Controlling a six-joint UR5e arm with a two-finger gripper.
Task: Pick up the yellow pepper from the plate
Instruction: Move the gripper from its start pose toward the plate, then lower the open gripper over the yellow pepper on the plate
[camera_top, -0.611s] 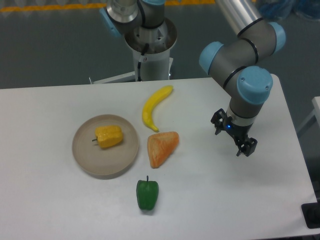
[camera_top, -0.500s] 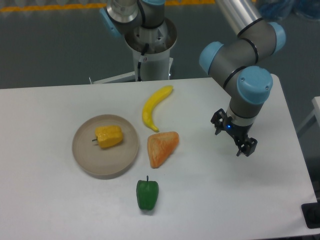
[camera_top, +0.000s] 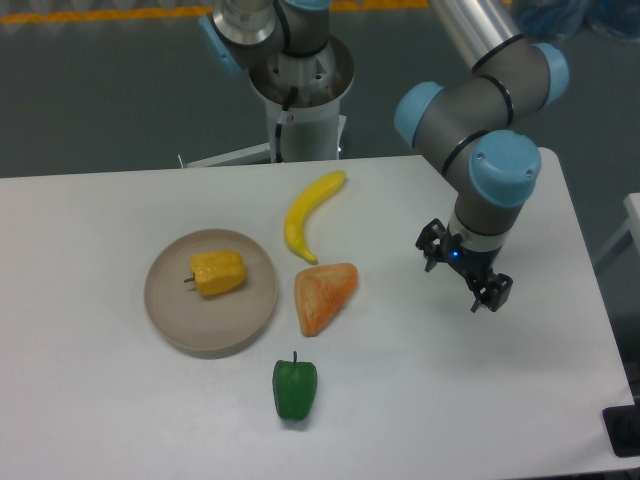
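The yellow pepper (camera_top: 218, 272) lies on its side in the upper part of the beige plate (camera_top: 176, 318), its dark stem pointing left. The plate sits on the left half of the white table. My gripper (camera_top: 464, 272) hangs over the right half of the table, far to the right of the plate. It is open, its two black fingers spread apart, with nothing between them.
A yellow banana (camera_top: 309, 212) lies behind the middle of the table. An orange wedge-shaped toy food (camera_top: 322, 293) sits between the plate and my gripper. A green pepper (camera_top: 295, 388) stands near the front. The arm's base (camera_top: 298, 95) rises behind the table's far edge.
My gripper and wrist have shifted a few pixels to the left. The foods and the plate have not moved.
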